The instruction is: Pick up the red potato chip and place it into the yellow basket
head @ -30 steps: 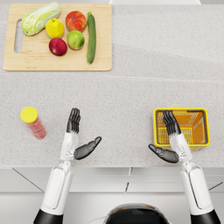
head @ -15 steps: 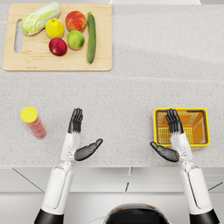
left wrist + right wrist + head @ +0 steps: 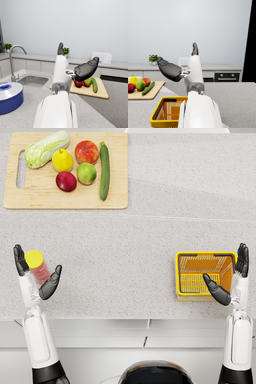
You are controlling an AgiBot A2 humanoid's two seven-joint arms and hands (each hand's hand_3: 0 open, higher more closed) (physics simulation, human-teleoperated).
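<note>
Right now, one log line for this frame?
phase: pre-grasp | left hand: open around chip can, no grip | right hand: open over yellow basket | basket: empty

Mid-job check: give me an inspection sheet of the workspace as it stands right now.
Surface: speckled grey countertop.
Job's things: red chip can, yellow lid, between left hand's fingers and thumb; grip cannot be told. Yellow basket empty.
Clutter: cutting board with cabbage, lemon, fruits, cucumber; blue pot.
Hands: left hand open; right hand open over basket.
Cables: nothing seen.
Surroundings: sink, faucet, microwave, oven.
</note>
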